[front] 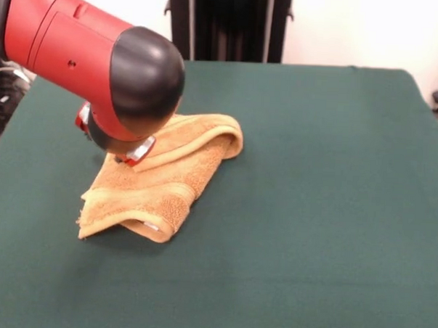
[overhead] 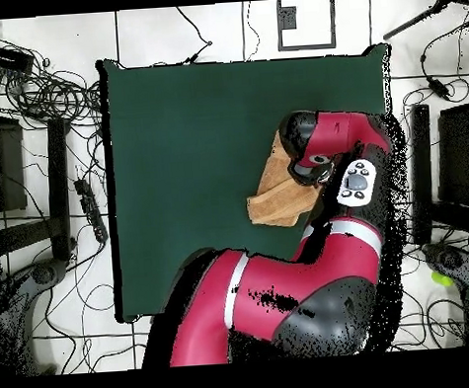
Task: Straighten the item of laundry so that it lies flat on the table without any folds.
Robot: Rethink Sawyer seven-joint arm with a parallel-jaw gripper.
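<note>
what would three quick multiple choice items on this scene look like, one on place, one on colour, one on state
1. In the front view, where does the towel lie on the table?
A. left of the middle
B. at the right edge
C. hanging off the near edge

2. What colour is the table's cloth?
A. white
B. dark green
C. blue

3. How does the towel lie?
A. spread flat in one layer
B. rolled into a tight tube
C. folded over itself in a bunch

Answers:
1. A, since the towel sits under the arm left of centre, with bare cloth to its right.
2. B, as the whole top is dark green in both views.
3. C, because layered edges and a rounded fold show at its top, so it is not yet flat.

The gripper is low at the towel's upper part, mostly hidden by the arm.
</note>
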